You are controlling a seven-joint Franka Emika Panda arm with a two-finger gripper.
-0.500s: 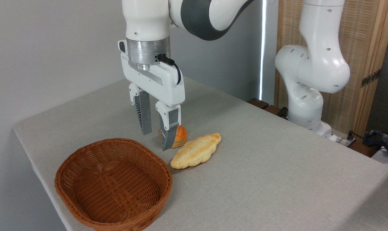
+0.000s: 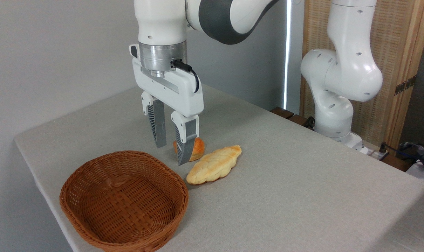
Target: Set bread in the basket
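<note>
table (image 2: 303,196) with a grey cloth fills the scene, its near-left corner rounded; behind it stand a pale wall and, at far right, a woven screen (image 2: 390,87) in a wooden frame. the gripper (image 2: 171,154) hangs over the middle left, its two fingers apart, holding nothing. the bread (image 2: 198,148) lies on the cloth just behind the right finger, which hides part of it, so i cannot tell if they touch. the pale braided loaf (image 2: 214,164) lies just right of it, very close. the basket (image 2: 87,185) sits near the near-left edge, empty, its near rim just above the picture's bottom edge. the right half of the cloth is bare. the arm's base (image 2: 333,119) stands at the far edge.
</note>
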